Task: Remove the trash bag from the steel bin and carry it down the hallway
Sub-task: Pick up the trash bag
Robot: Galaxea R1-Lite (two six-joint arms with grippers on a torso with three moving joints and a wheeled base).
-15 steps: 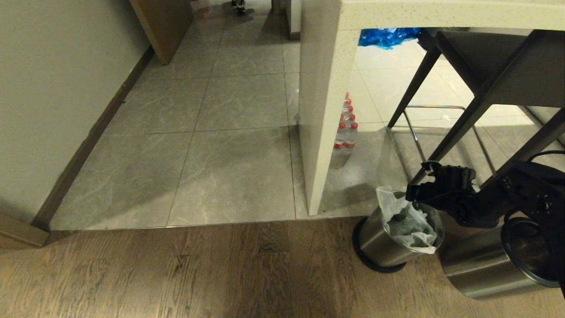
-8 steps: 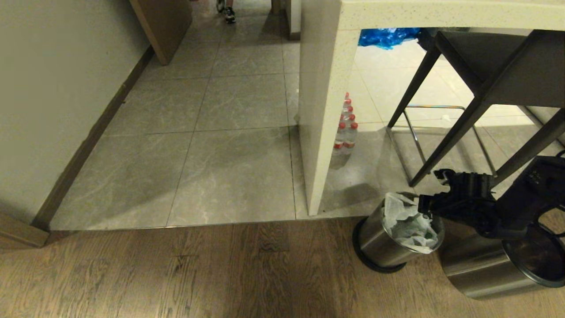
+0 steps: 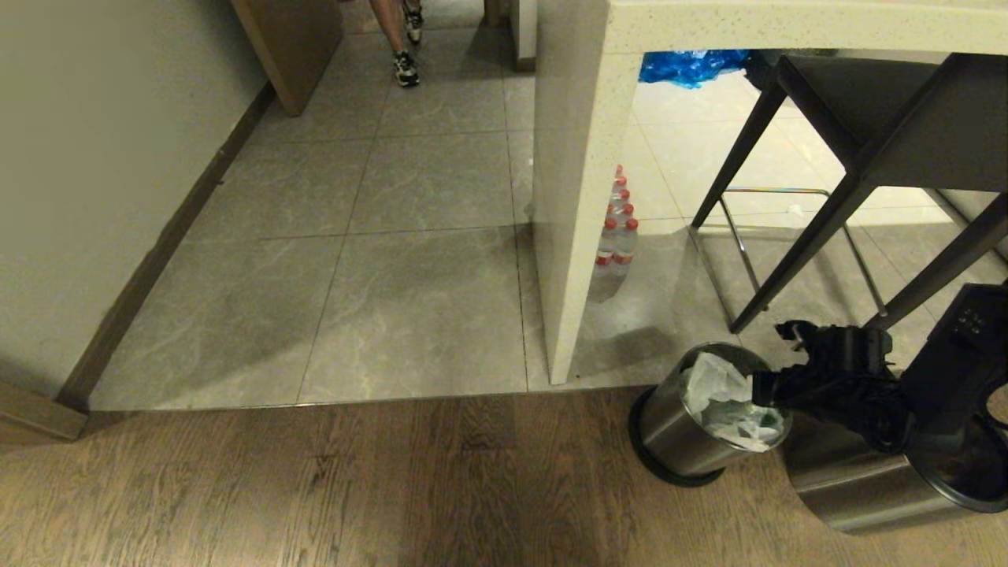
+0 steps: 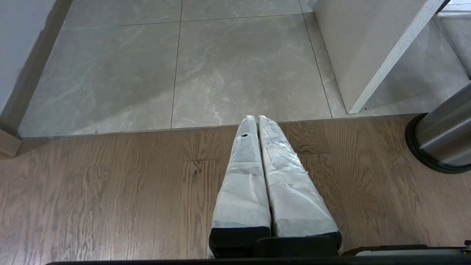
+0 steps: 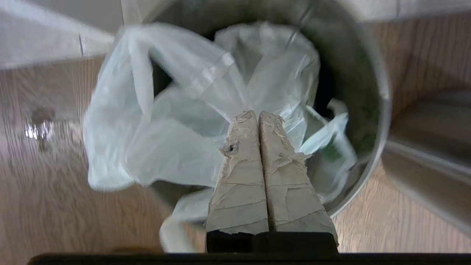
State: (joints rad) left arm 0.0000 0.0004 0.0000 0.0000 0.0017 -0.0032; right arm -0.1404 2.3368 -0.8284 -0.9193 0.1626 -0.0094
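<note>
Since a second ago, a person's sneakered feet [image 3: 405,47] have walked into the hallway's [image 3: 409,260] far end, and the right gripper [image 3: 762,387] has risen slightly and shifted rightward over the steel bin [image 3: 676,429]. Its taped fingers [image 5: 239,162] are pressed fully together, tips against the trash bag [image 5: 176,125] crumpled inside the bin, pinching the bag. Off to the side, the left gripper [image 4: 257,119] is clenched empty above the wood floor [image 4: 110,191].
</note>
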